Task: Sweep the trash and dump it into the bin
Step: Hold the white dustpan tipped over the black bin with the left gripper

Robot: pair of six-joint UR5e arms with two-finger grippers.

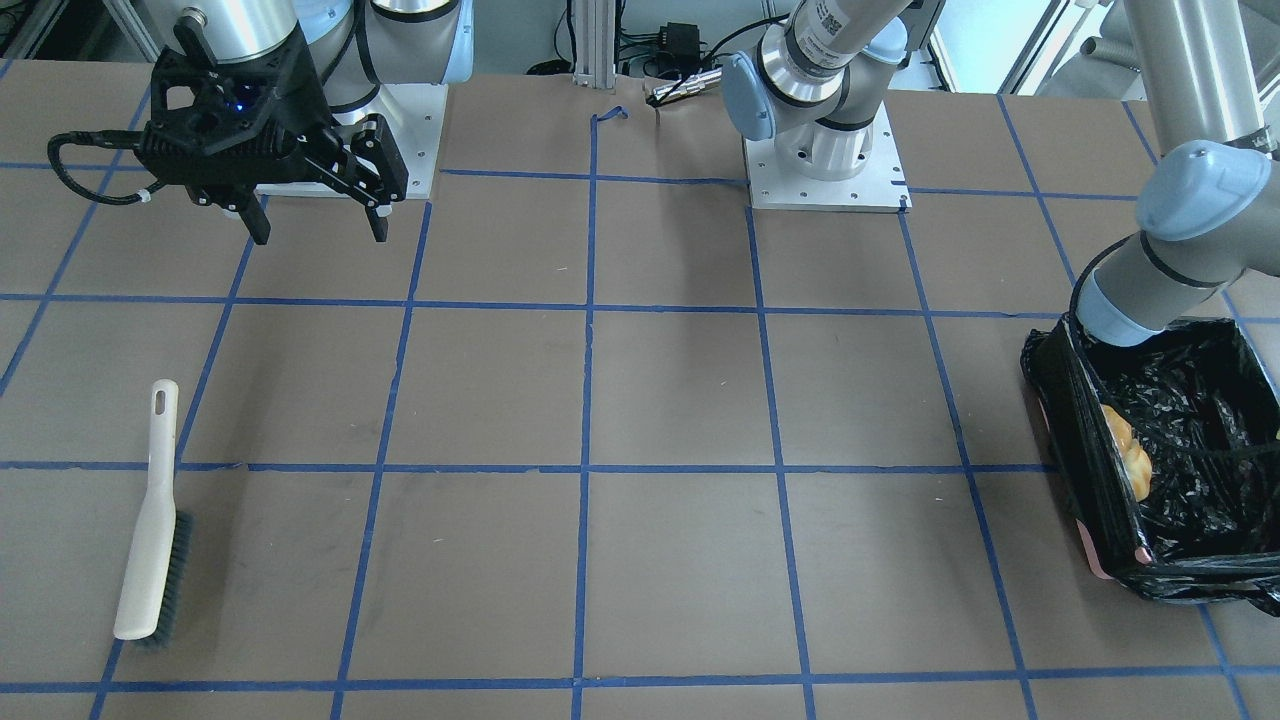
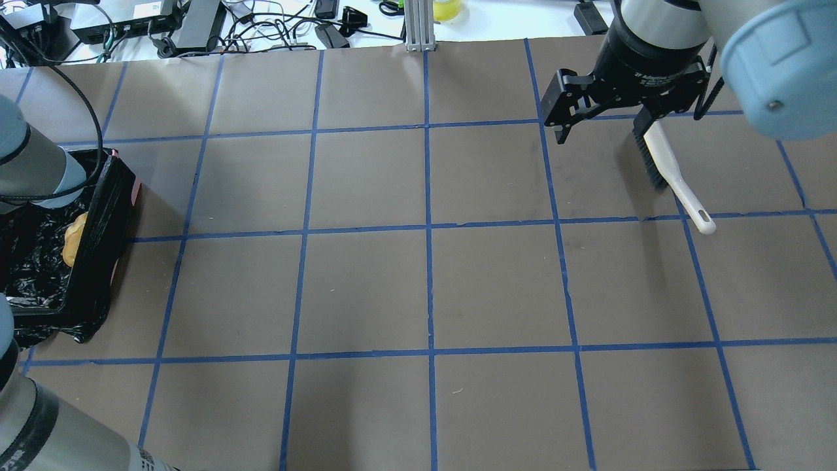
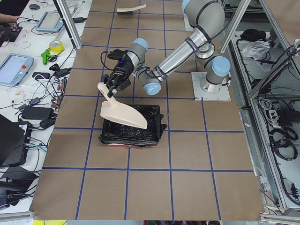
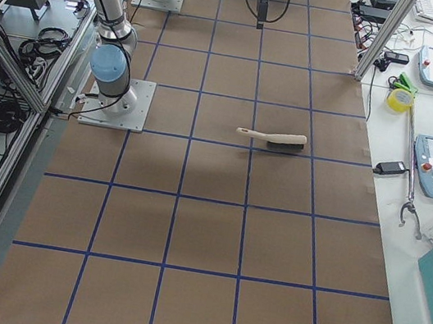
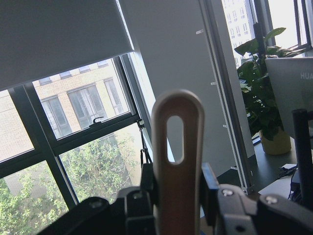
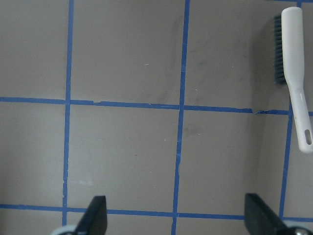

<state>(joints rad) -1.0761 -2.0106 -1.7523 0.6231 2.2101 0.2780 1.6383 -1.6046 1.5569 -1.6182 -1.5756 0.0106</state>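
Exterior left view: left gripper (image 3: 111,90) clamps the dustpan (image 3: 123,114) handle, pan sloping mouth-down over the bin (image 3: 126,138). Front view: its wall half-hides a golden-brown lump (image 1: 1125,450); right gripper (image 1: 322,236) hangs wide open, empty.

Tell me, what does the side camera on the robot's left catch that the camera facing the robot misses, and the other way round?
Only the left side view: the beige dustpan, held by its handle in the left gripper and tilted over the bin. Only the front-facing view: the right gripper, open above the table, and a golden-brown lump lying in the bin. Both: the black-lined bin and the brush lying on the table.
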